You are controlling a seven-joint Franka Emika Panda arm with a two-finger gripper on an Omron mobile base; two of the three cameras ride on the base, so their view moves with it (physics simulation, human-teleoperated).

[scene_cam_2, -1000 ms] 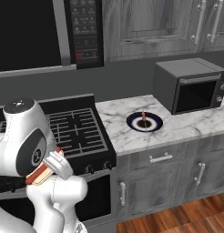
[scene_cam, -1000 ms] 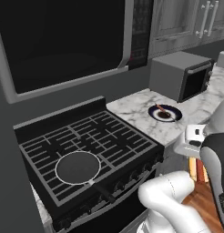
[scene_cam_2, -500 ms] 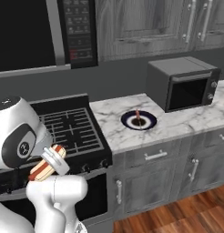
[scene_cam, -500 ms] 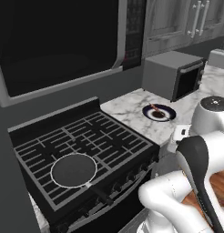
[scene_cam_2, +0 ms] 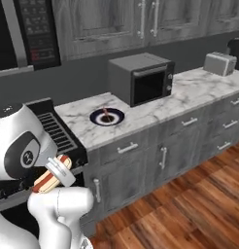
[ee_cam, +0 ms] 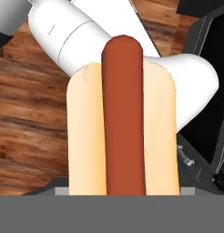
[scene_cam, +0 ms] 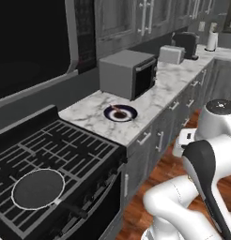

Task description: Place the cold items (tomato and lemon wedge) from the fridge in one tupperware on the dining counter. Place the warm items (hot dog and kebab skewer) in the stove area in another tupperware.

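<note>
Both base views have swung right along the table since a second ago, the stove [scene_cam: 51, 159] sliding aside: the base is driving. Hand [scene_cam_2: 57, 171] pinches the hot dog [ee_cam: 123, 123], beside the stove front. Carry step; next it needs a tupperware reached, then release. Kebab [scene_cam_2: 106, 115] waits on a plate [scene_cam_2: 98, 118] right of the stove.

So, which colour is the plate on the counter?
The plate is dark blue with a white ring inside the rim, best seen in the right base view.

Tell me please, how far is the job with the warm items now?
In hand: the end effector holds the hot dog, lifted off the stove area. Left: the kebab skewer lies on the dark plate on the counter. Nothing looks finished; neither tupperware is visible here.
</note>
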